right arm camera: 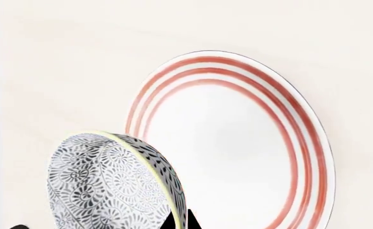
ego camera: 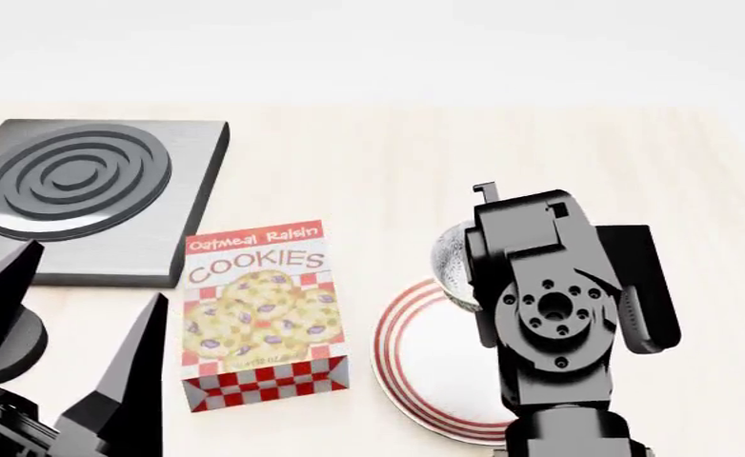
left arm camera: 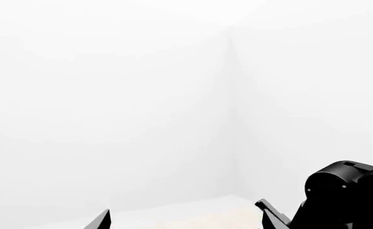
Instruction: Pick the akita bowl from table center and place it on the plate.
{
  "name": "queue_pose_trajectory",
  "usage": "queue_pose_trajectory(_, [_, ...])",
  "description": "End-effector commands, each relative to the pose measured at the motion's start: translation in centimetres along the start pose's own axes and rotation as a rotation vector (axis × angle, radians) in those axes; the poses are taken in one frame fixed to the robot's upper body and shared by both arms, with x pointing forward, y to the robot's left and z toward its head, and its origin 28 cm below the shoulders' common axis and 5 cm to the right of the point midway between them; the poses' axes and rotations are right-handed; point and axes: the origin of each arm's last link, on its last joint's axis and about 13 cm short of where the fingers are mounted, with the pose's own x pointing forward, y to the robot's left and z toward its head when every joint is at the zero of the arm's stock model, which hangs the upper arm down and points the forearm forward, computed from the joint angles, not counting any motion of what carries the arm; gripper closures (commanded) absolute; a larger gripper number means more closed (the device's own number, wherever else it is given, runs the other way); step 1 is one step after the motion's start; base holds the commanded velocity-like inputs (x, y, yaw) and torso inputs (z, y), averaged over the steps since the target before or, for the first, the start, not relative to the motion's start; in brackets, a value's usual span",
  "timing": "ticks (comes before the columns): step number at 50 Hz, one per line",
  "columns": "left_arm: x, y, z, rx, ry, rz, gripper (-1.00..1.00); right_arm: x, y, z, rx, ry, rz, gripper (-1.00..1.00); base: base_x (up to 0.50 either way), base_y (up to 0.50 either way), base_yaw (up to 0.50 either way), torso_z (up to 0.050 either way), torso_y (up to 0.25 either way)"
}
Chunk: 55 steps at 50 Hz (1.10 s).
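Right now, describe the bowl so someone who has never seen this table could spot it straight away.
Start at the cookie box on the light wooden table; beside it lies a white plate with red rings. The bowl is held over that plate's far edge by the right claw, mostly hidden behind the arm in the head view. It alone carries a dense grey and white floral pattern with a pale yellow rim.

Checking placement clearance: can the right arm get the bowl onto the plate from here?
Probably yes: the right hand grips the bowl by its rim, beside the bare plate.
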Motion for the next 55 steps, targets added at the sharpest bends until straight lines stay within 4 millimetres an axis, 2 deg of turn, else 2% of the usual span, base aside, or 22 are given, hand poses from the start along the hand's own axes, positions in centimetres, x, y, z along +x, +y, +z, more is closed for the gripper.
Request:
queue_pose_trajectory(1, [0.1,0.1,0.1,0.005,-0.014,0.0,-1.0,1.0,-0.1,-0.2,0.024,0.014,-0.005,1.0,0.0,0.0,0.0,0.0,0.0])
queue_pose_trajectory(41, [0.1,0.2,0.0,0.005,-0.011,0.003,-1.0,3.4,-1.4,-0.3,0.048,0.026,-0.06,1.0,0.0,0.0,0.0,0.0,0.0])
queue_pose_trajectory(55, [0.1,0.2,0.0,0.004,-0.011,0.004,-1.0,3.6,-1.4,-0.5,0.039,0.034,-0.055,1.0,0.0,0.0,0.0,0.0,0.001])
